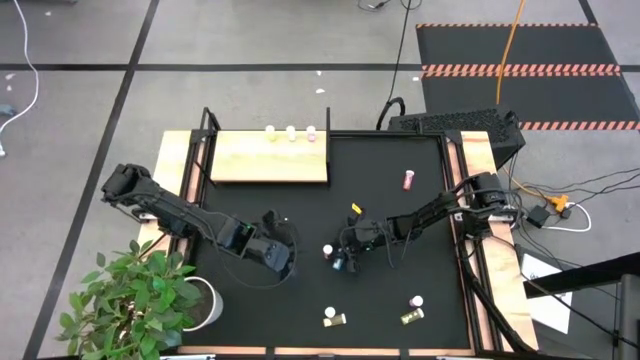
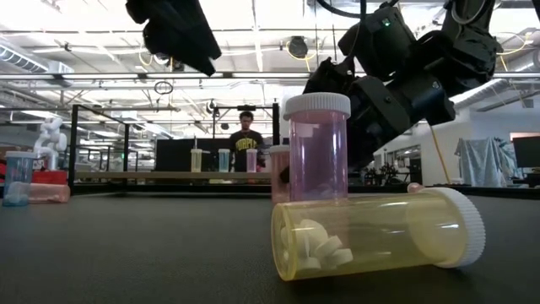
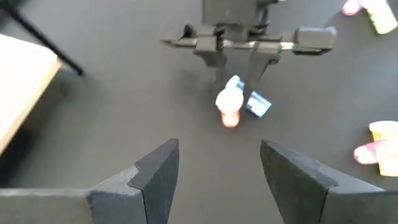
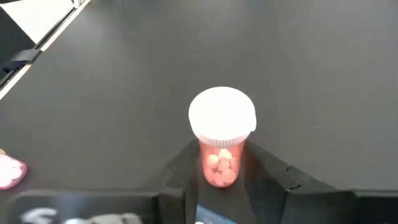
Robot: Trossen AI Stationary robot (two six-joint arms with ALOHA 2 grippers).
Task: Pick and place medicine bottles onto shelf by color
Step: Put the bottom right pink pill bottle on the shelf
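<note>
Pink bottle (image 4: pixel 222 140) upright between right gripper (image 4: pixel 221 171) jaws.

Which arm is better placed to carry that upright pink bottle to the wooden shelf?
Right. The right gripper already straddles the white-capped pink bottle at mid-mat; the left gripper hangs open beside it, holding nothing.

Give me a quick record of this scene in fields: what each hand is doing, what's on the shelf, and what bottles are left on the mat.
right hand: around an upright pink bottle mid-mat
left hand: open, empty, facing that bottle
shelf: three bottles along its far edge
mat: several more pink and blue bottles, two yellow ones near the front edge
</note>
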